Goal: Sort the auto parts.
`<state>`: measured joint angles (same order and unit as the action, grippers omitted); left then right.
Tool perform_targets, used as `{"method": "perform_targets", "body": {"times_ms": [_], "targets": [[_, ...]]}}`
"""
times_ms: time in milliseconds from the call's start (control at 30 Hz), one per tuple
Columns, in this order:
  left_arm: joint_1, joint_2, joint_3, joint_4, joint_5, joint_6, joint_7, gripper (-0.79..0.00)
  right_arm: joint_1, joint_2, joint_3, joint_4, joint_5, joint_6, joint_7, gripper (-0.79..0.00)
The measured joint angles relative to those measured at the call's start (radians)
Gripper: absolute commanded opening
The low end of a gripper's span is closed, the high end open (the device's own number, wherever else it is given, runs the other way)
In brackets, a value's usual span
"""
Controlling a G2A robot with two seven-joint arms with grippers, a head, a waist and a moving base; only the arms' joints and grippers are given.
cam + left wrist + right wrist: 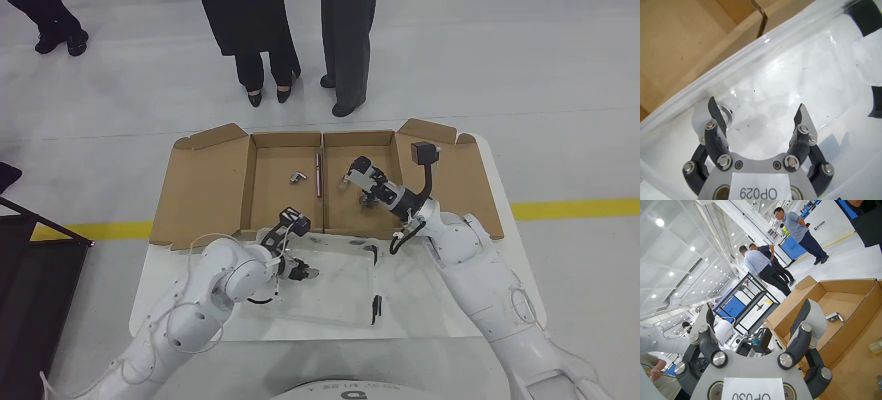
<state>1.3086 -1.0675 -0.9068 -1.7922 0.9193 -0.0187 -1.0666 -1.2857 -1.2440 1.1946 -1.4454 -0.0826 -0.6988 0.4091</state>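
White paper label [758,186] w/ a short black letter-and-digit code, seen upside down, sits on the metal base plate of the left gripper [756,111]. A second white label [752,389], same sort of code but cut off at the edge, sits on the right gripper [757,308] plate. In the right wrist view's bkgd there's a dark logo w/ wording on a white wall panel [819,226] and small white wording on a blue cart panel [793,247].
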Motion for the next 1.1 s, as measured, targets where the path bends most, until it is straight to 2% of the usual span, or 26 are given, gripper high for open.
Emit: {"method": "perform_targets", "body": {"times_ms": [200, 433, 533, 800, 967, 1100], "targets": [[0.029, 0.006, -0.027, -0.014, 0.005, 0.001, 0.023, -0.055, 0.0, 0.0, 0.0, 0.0, 0.0, 0.0, 0.0, 0.0], [0.019, 0.004, -0.033, 0.016, -0.003, -0.009, 0.032, -0.071, 0.0, 0.0, 0.0, 0.0, 0.0, 0.0, 0.0, 0.0], [0.013, 0.002, -0.026, 0.02, -0.021, -0.032, 0.019, -0.071, 0.0, 0.0, 0.0, 0.0, 0.0, 0.0, 0.0, 0.0], [-0.008, -0.001, -0.003, 0.004, -0.122, -0.164, -0.028, -0.043, 0.0, 0.0, 0.0, 0.0, 0.0, 0.0, 0.0, 0.0], [0.004, 0.005, -0.013, -0.015, -0.127, -0.194, -0.024, -0.046, 0.0, 0.0, 0.0, 0.0, 0.0, 0.0, 0.0, 0.0], [0.025, 0.012, -0.036, -0.03, -0.094, -0.177, 0.005, -0.046, 0.0, 0.0, 0.0, 0.0, 0.0, 0.0, 0.0, 0.0]]}}
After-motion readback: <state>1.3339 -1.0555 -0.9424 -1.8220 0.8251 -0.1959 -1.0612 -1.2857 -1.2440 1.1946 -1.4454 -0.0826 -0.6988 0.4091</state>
